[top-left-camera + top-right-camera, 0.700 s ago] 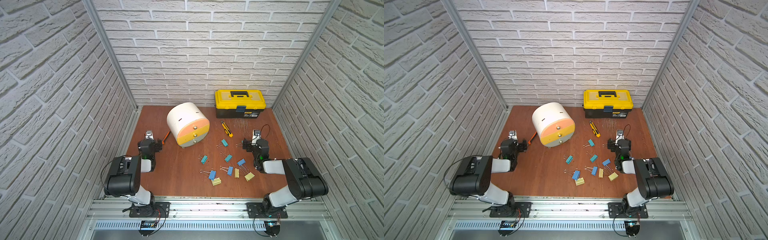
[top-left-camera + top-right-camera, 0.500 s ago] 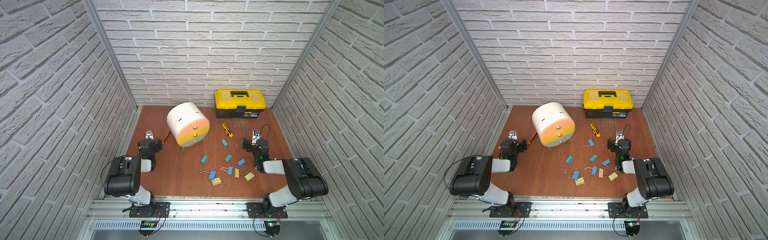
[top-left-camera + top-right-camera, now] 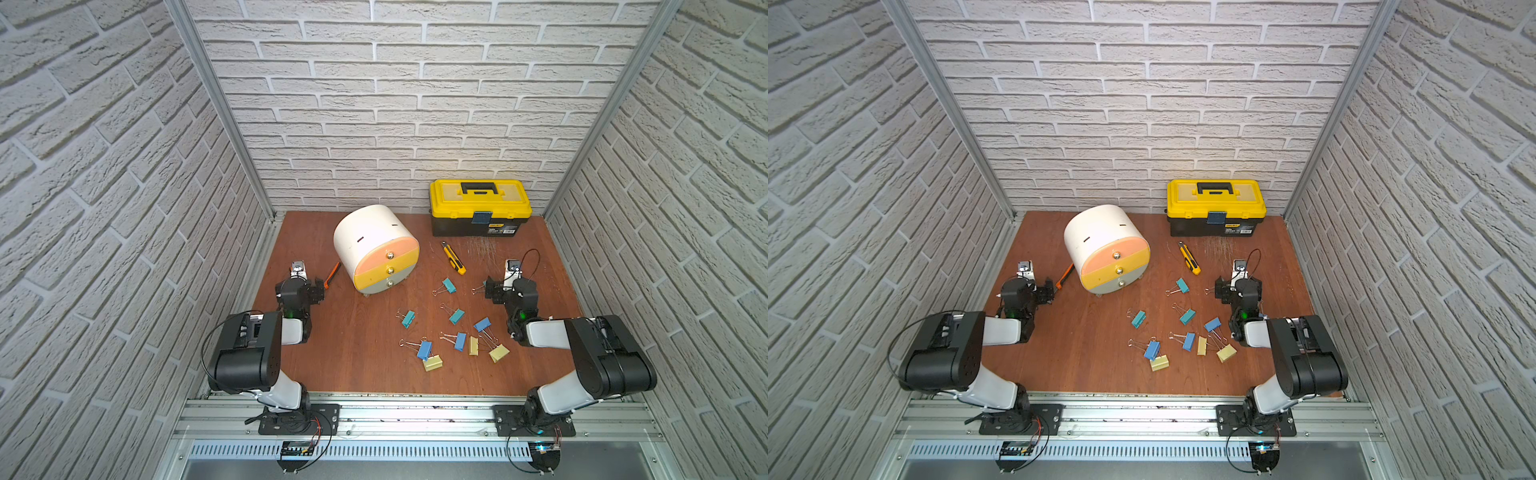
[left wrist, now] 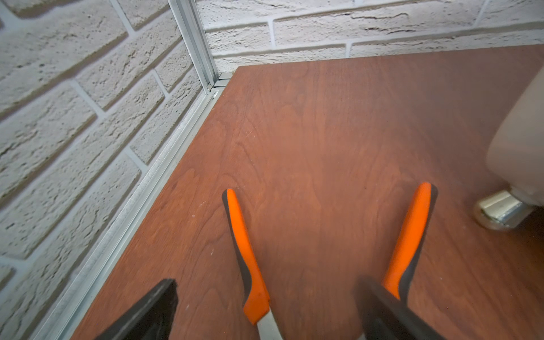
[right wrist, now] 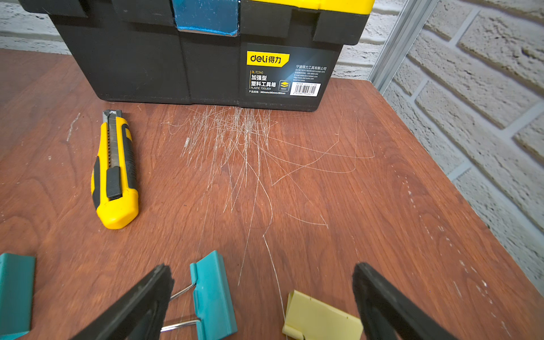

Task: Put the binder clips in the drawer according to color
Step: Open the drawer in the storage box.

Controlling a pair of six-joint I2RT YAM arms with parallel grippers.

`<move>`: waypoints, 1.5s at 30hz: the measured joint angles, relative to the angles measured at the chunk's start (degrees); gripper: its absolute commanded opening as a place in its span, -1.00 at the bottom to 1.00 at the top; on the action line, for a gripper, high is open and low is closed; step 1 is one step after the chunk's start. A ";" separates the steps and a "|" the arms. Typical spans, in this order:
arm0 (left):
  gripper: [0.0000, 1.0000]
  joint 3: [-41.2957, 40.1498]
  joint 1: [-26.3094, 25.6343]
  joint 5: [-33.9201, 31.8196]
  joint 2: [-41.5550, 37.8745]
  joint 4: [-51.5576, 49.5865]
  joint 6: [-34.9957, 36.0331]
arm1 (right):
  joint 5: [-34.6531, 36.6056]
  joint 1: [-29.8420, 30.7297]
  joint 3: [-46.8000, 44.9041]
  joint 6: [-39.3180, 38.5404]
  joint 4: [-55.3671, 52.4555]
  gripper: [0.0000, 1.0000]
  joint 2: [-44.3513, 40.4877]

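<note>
The right gripper (image 5: 262, 306) stood spread wide over a teal clip (image 5: 213, 297) and a pale yellow clip (image 5: 322, 319), holding neither. The other binder clips (image 3: 453, 332) lay scattered nearby. The left gripper (image 4: 265, 312), also spread, sat near the drawer (image 3: 384, 266), all shut.

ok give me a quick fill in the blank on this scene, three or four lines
1. The top drawer of the cabinet is ____ in colour.
2. The utility knife lies in front of the ____.
3. Between the left gripper fingers lie pliers with ____ handles.
4. Both grippers, including the right gripper, are ____.

Missing words: peach; toolbox; orange; open
</note>
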 measured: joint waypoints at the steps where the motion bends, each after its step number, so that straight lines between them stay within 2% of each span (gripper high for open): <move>1: 0.97 0.00 0.00 -0.11 -0.02 -0.04 0.00 | 0.11 0.00 0.00 0.02 -0.15 0.98 -0.15; 3: 0.97 0.59 0.00 -0.61 -1.60 -3.37 -0.09 | 1.05 0.00 0.74 0.52 -4.57 0.98 -2.38; 5: 0.97 4.28 -0.07 -2.47 -4.33 -12.59 -0.81 | 2.60 -0.09 3.19 2.32 -11.61 0.98 -5.79; 9: 0.97 22.10 -0.07 -7.13 -5.84 -36.57 -4.20 | 5.14 -0.72 13.62 8.66 -30.21 0.98 -10.97; 11: 0.97 27.04 -0.09 -7.54 -7.15 -43.17 -6.10 | 5.95 -1.22 18.34 12.35 -38.95 0.98 -12.46; 14: 0.97 27.41 -0.35 -7.52 -12.94 -51.87 -9.44 | 5.42 -2.43 21.68 16.83 -49.29 0.98 -15.02; 18: 0.97 26.88 -0.39 -5.05 -21.16 -61.70 -14.45 | 2.67 -3.23 21.38 23.32 -59.12 0.99 -19.56; 20: 0.97 27.06 -0.39 -3.04 -24.30 -65.26 -16.85 | 0.37 -3.50 21.55 26.93 -62.60 0.84 -21.35; 23: 0.84 28.41 -0.13 1.88 -27.45 -70.90 -20.46 | -5.09 -3.54 24.48 29.81 -68.96 0.66 -21.14; 26: 0.69 29.68 -0.04 8.15 -29.35 -75.36 -24.17 | -10.84 -3.52 28.76 32.00 -73.07 0.56 -19.08; 29: 0.67 29.55 -0.76 13.66 -31.41 -78.95 -28.30 | -15.45 -2.82 30.38 33.20 -74.60 0.52 -18.23; 32: 0.61 28.20 -3.76 17.03 -34.38 -81.50 -32.61 | -18.62 -0.90 30.40 34.27 -76.02 0.43 -18.23; 37: 0.44 24.37 -10.27 20.02 -39.67 -84.52 -38.73 | -21.68 6.47 30.40 36.24 -76.22 0.28 -17.99; 43: 0.39 20.35 -14.21 21.73 -44.46 -87.93 -44.98 | -23.82 18.14 35.89 36.85 -75.76 0.15 -13.25; 45: 0.46 19.63 -14.56 22.47 -45.90 -88.89 -46.64 | -24.35 21.05 39.65 36.50 -75.56 0.12 -11.26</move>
